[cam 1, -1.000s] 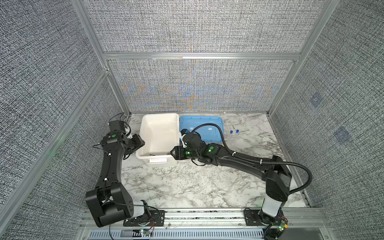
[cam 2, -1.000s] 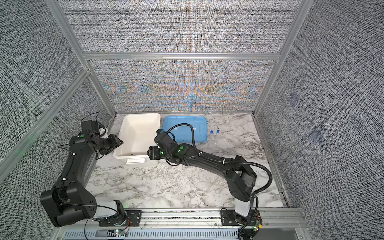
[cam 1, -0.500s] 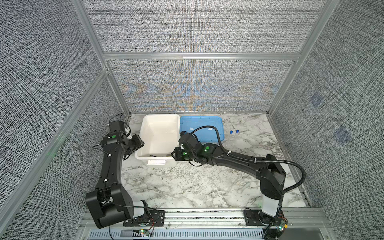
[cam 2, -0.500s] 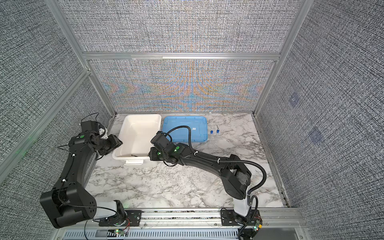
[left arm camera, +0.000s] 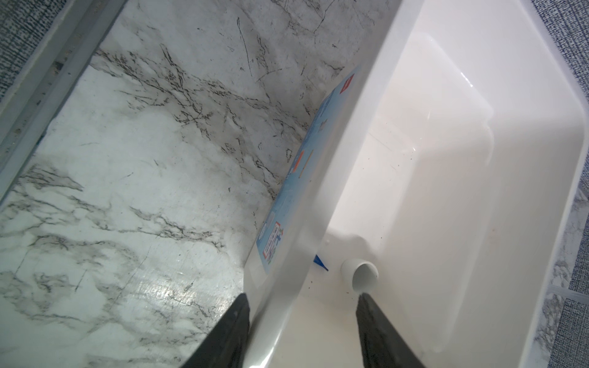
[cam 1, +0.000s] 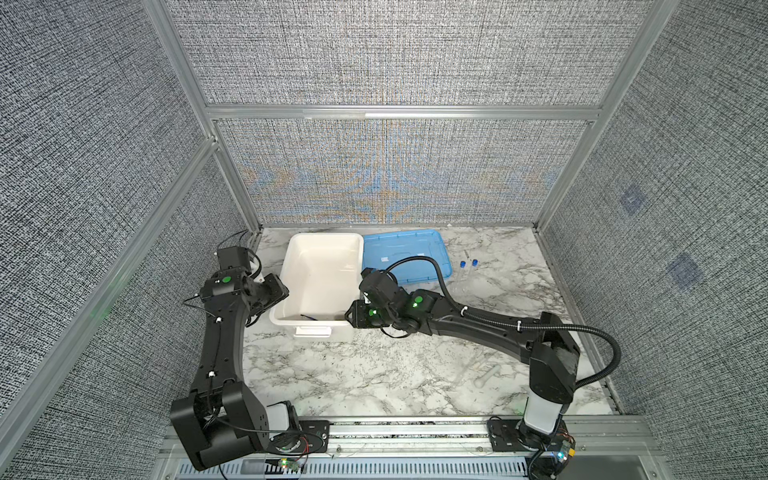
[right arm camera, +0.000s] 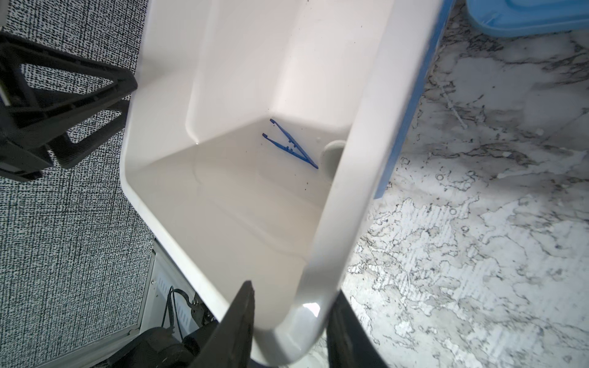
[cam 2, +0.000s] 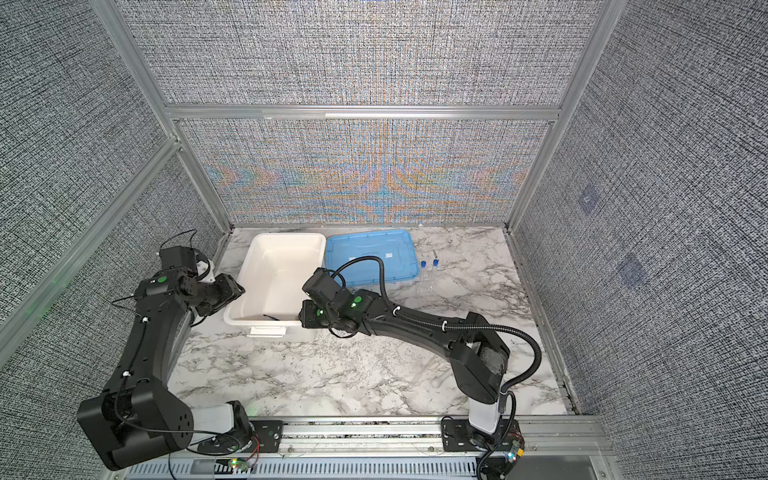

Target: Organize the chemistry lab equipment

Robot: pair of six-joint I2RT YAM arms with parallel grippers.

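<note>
The white tub (cam 1: pixel 320 237) stands at the back left of the marble table. In it lie blue tweezers (right arm camera: pixel 291 145) and a small round white dish (left arm camera: pixel 363 277). My left gripper (left arm camera: pixel 302 296) is open and straddles the tub's left wall, one finger outside against it and one inside, apart from it. My right gripper (right arm camera: pixel 293 290) is closing on the rim at the tub's front right corner (cam 1: pixel 353 320). Two clear tubes with blue caps (cam 1: pixel 467 274) lie on the table right of the lid. Whitish plastic pieces (cam 1: pixel 486 374) lie near my right arm's base.
A flat blue lid (cam 1: pixel 405 253) lies right beside the tub, at the back. The booth's metal frame and grey fabric walls close in the left, back and right sides. A blue printed label (left arm camera: pixel 296 178) is stuck on the tub's outer left wall.
My right gripper's jaws have closed in on the tub's rim and its arm has shifted a little. The left arm and the tub have moved a little toward the front.
</note>
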